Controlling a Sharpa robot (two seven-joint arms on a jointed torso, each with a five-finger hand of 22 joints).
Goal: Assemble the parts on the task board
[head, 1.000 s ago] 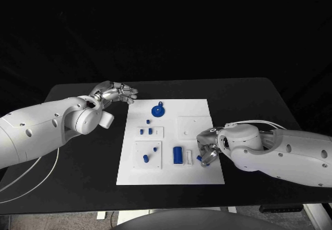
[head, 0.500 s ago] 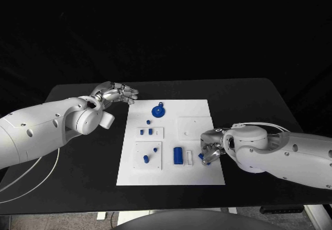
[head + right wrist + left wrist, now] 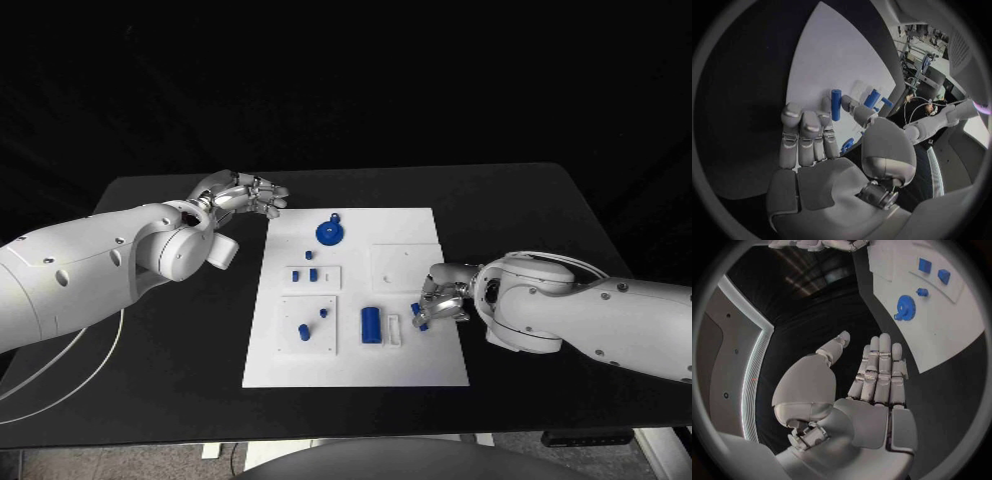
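— Where's the white task board (image 3: 411,225)?

— Middle of the frame in the head view, lying flat on the black table (image 3: 519,200), long side running away from the robot. Near its top end sits a round blue gear-like part (image 3: 330,232) with a small loop on its far side. Below that, toward the board's left side, a raised white square carries two small blue pegs (image 3: 304,273). Lower still, another white square has a blue piece (image 3: 304,329) at its lower left. To the right of that, a blue cylinder (image 3: 371,321) lies on the board, with a pale slot just beside it.

— And the right hand (image 3: 440,300)?

— At the board's right edge, a little below centre of the frame. It pinches a slim blue pin (image 3: 836,104) between its thumb and a finger; the wrist view shows the pin standing up past the fingertips (image 3: 826,106), over the white plate. The other fingers lie side by side, bent slightly.

— The left hand (image 3: 238,192)?

— Upper left of the frame, off the board's top left corner, over bare table. Its own wrist view shows flat, straight fingers (image 3: 879,367) lying together, thumb off to one side, nothing in them.
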